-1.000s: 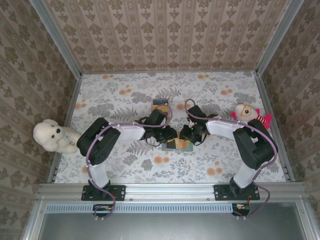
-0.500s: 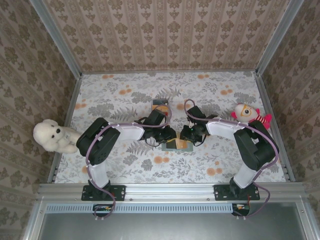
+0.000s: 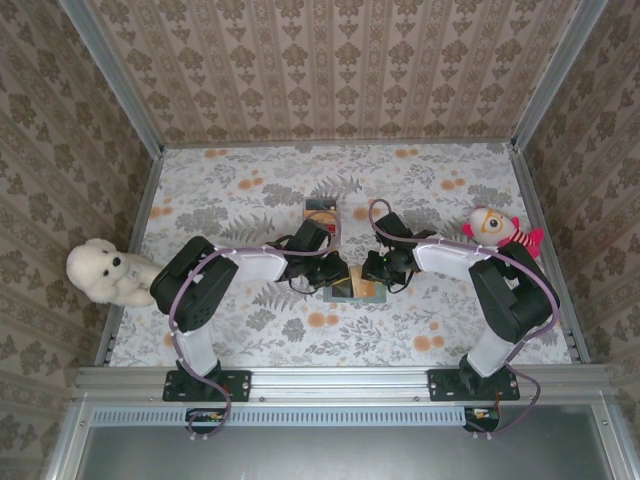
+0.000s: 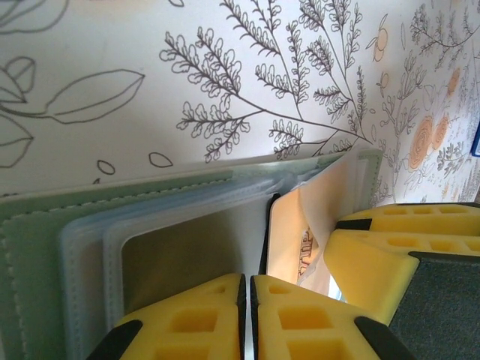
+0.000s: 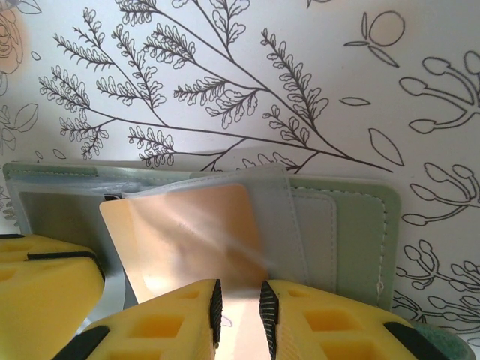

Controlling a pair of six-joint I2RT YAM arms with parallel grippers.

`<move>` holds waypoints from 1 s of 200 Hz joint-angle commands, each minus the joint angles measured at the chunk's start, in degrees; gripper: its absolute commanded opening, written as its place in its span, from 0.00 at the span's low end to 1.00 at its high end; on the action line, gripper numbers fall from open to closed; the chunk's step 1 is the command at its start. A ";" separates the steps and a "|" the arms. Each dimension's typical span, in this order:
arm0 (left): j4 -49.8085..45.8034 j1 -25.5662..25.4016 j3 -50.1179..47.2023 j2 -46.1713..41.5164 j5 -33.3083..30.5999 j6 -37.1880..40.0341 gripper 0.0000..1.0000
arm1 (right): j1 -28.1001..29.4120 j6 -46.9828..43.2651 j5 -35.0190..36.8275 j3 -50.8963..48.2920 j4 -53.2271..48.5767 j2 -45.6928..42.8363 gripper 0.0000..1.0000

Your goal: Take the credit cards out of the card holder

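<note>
The grey-green card holder (image 3: pixel 345 293) lies open on the floral cloth, and its clear sleeves show in the left wrist view (image 4: pixel 45 247) and the right wrist view (image 5: pixel 352 232). A peach card (image 5: pixel 187 240) sits askew in one sleeve, its left corner poking out; it stands lit and nearly edge-on in the left wrist view (image 4: pixel 289 240). My left gripper (image 3: pixel 343 281) (image 4: pixel 248 289) is nearly shut, its tips down on a sleeve holding a dark card (image 4: pixel 187 255). My right gripper (image 3: pixel 373 280) (image 5: pixel 238 289) has its jaws narrowly apart over the peach card's near edge.
A clear box (image 3: pixel 320 213) with red and yellow contents stands just behind the grippers. A white teddy bear (image 3: pixel 105 272) sits at the left edge and a small doll (image 3: pixel 495 228) at the right. Patterned walls enclose the table on three sides.
Both grippers stay at the card holder. The left arm's elbow has shifted slightly to the left.
</note>
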 commanded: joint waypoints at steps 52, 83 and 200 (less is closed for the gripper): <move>-3.73 -1.74 -0.37 -5.94 -1.19 -2.11 0.20 | -0.60 0.36 4.60 -2.92 -4.55 1.20 0.26; -3.60 -4.18 -0.84 -5.68 -2.06 -4.98 0.23 | -0.61 0.54 4.58 -3.17 -4.44 1.18 0.26; -5.10 -6.34 -0.19 -0.71 -2.45 -8.66 0.26 | -0.71 1.28 4.84 -3.44 -4.69 2.91 0.25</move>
